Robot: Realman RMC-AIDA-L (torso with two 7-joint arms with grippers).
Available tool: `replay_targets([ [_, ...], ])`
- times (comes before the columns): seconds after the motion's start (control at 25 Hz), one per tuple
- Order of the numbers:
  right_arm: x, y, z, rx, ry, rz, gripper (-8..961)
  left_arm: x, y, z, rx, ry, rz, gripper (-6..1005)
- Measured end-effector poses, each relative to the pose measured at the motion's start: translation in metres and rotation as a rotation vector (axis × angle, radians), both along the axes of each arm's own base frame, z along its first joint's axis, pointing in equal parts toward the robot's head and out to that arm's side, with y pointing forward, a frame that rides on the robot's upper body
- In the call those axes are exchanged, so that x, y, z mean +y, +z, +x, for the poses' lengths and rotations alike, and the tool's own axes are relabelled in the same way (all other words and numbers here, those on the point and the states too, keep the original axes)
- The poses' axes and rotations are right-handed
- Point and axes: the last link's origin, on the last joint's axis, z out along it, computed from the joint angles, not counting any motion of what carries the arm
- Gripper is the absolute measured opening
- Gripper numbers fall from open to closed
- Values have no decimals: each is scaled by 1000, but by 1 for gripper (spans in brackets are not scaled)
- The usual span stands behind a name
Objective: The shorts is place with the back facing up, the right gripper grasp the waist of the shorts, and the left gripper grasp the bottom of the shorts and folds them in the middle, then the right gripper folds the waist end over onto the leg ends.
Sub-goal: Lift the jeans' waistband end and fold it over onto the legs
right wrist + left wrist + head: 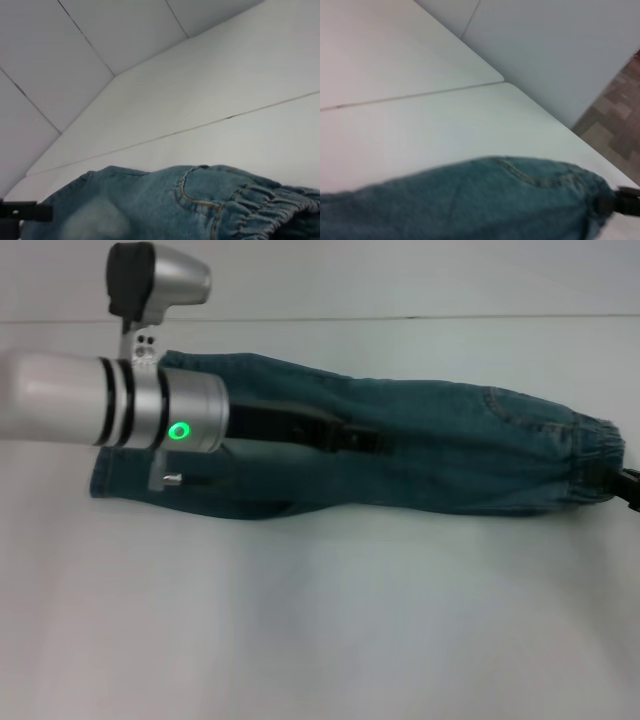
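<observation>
The blue denim shorts (450,450) stretch in a long, narrow band across the white table (320,620), folded lengthwise. The ruffled waist (600,455) is at the right and the leg ends (100,480) at the left. My left gripper (370,440), on its silver wrist with the green ring light, reaches over the leg part, and its black claw is open above the denim near the middle. At the frame's right edge, my right gripper (625,485) is shut on the waist; the left wrist view also shows the right gripper (626,200). The waist (270,205) shows in the lower right corner of the right wrist view.
A seam (400,318) runs across the table behind the shorts. The left wrist view shows the table's far edge (545,115) and the tiled floor (620,115) beyond it. A pale wall (100,40) stands behind the table.
</observation>
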Motion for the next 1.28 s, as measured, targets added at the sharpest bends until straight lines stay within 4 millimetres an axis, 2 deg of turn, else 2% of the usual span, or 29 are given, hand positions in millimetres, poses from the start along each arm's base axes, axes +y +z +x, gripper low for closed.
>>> replay_targets([
  [0.2,-3,9,0,9,-1,16,83,12,-5,4,-38,47,71,767],
  [0.52,-5,20,-1,5,13,36,89,12,-38,14,36,23,97,586],
  [0.8,-6,31,-6,10,37,42,94,10,-58,23,94,-15,124,309],
  [1.08,-7,41,-13,1,68,39,99,20,-65,23,151,-4,210,39],
  [1.28,-8,51,-16,-2,74,52,103,21,-76,16,230,-5,256,39],
])
